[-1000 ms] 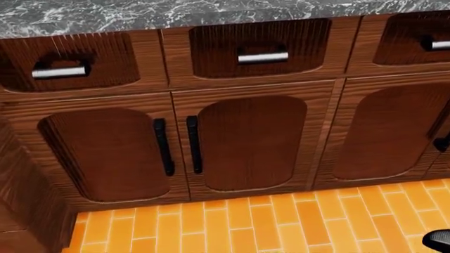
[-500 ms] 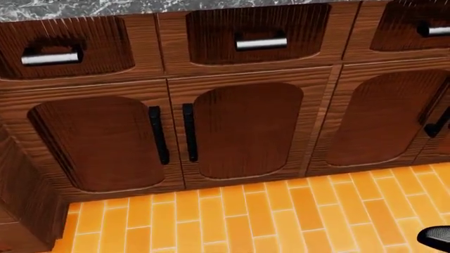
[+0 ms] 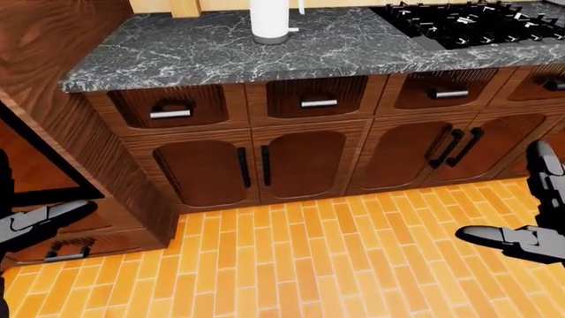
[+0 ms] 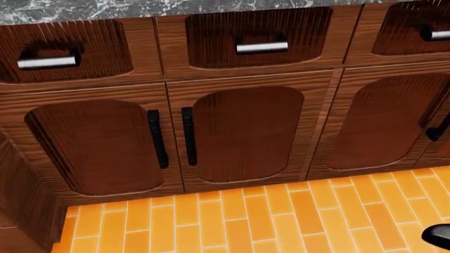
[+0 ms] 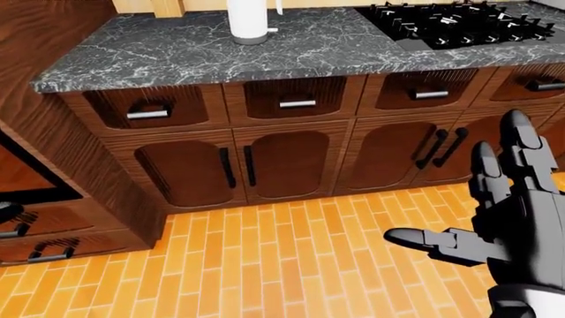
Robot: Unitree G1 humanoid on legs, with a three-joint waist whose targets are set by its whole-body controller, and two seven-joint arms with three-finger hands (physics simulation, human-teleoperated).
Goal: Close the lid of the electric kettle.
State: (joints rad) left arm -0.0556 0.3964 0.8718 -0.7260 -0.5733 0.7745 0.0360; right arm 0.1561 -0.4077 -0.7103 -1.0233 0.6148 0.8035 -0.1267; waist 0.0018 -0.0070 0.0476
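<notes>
The white electric kettle (image 3: 269, 23) stands on the grey marble counter (image 3: 194, 59) at the top of the left-eye view. Only its lower body and base show; its lid is cut off by the top edge. My right hand (image 5: 472, 199) is open with its fingers spread, low at the right over the floor, far below the kettle. My left hand (image 3: 44, 222) is open at the lower left edge, beside the tall wooden unit. The head view shows only cabinet fronts, a strip of the counter, the floor and a dark bit of my right hand (image 4: 439, 234).
A black gas stove (image 3: 468, 23) sits in the counter to the kettle's right. Below are wooden drawers with silver handles (image 4: 261, 46) and doors with black handles (image 4: 188, 136). A tall wooden unit (image 3: 53, 119) stands at the left. The floor (image 3: 291, 265) is orange tile.
The whole head view has shifted: the cabinets have slid up and slightly left and less counter shows, so the camera has moved. Nothing on the counter has visibly moved.
</notes>
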